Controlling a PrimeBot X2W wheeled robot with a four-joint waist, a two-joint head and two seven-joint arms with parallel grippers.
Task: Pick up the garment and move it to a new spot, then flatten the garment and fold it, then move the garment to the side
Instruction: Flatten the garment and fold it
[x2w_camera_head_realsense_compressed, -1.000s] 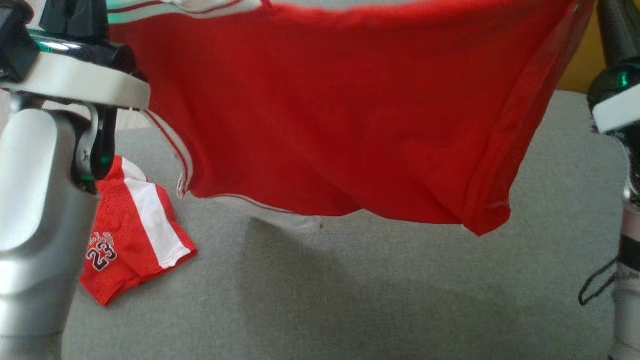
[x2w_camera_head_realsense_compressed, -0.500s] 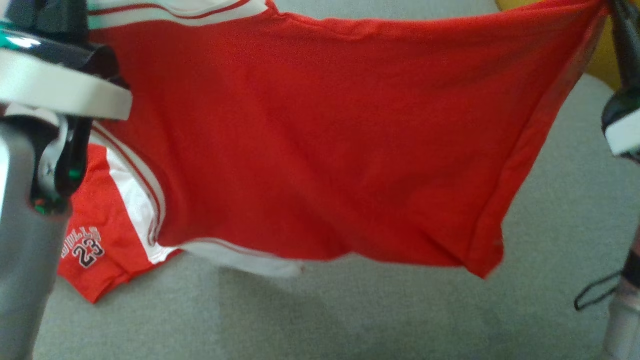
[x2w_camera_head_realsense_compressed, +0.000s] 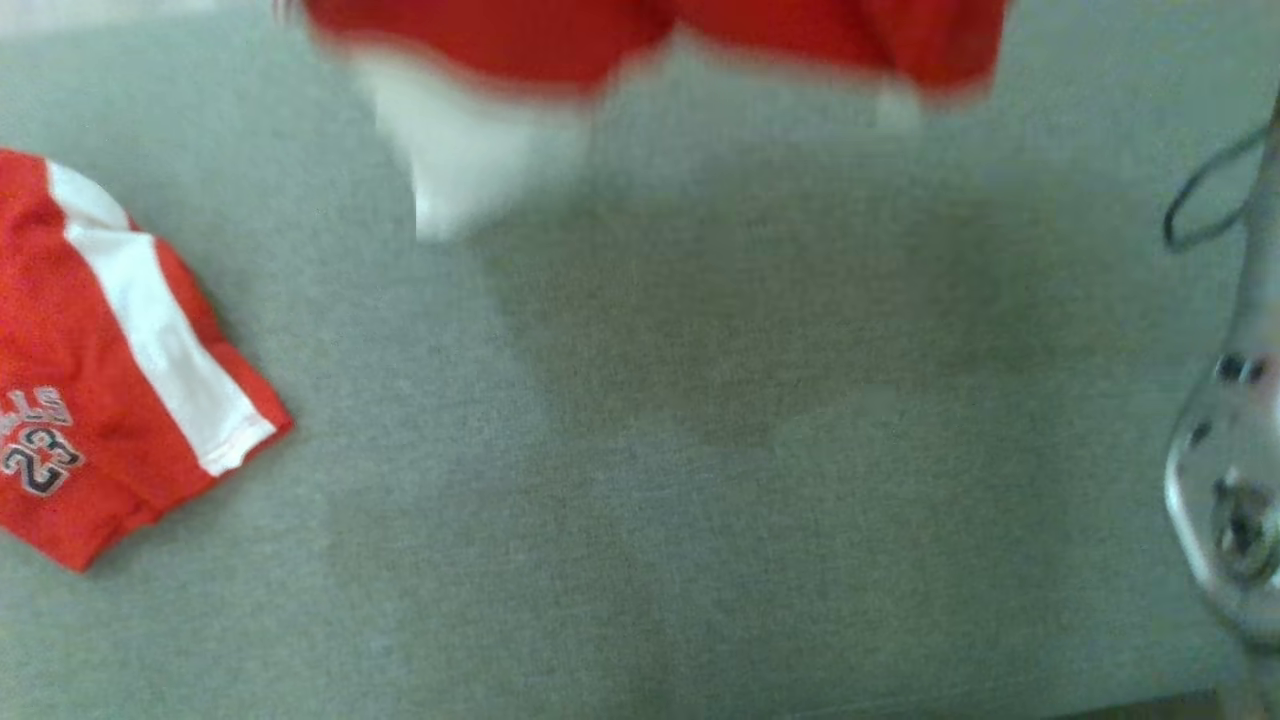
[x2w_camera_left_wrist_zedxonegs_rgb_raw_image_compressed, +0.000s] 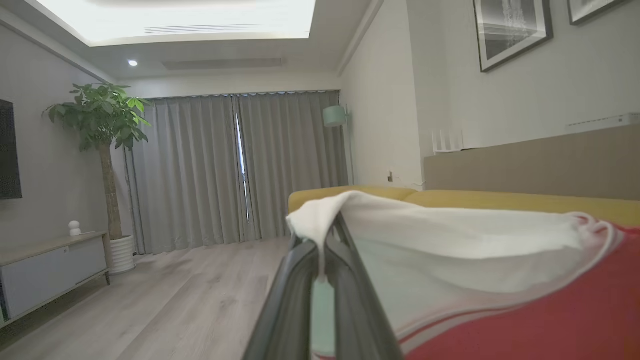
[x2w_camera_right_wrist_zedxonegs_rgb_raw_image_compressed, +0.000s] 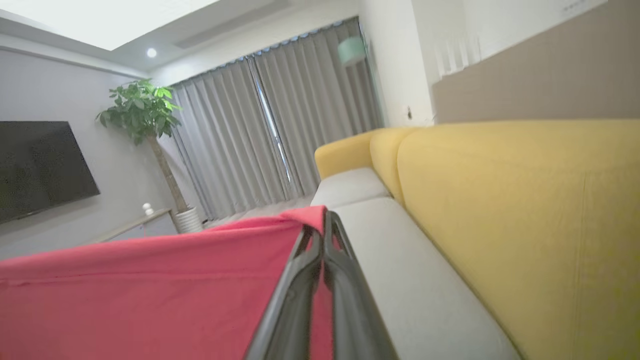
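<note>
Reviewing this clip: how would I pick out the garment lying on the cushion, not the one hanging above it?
Start from the grey cushion across the head view. At its left side lies a flat red garment. Unlike the hanging garment at the top, it rests on the cushion and bears the number 23.

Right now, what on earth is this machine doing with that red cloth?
The robot holds a red-and-white garment up in the air, stretched between its two arms. The left claw is shut on a white edge, the right claw on a red edge. The garment's lower edge hangs above the grey sofa seat. On the seat, to the robot's left, lie red shorts marked 23.
</note>
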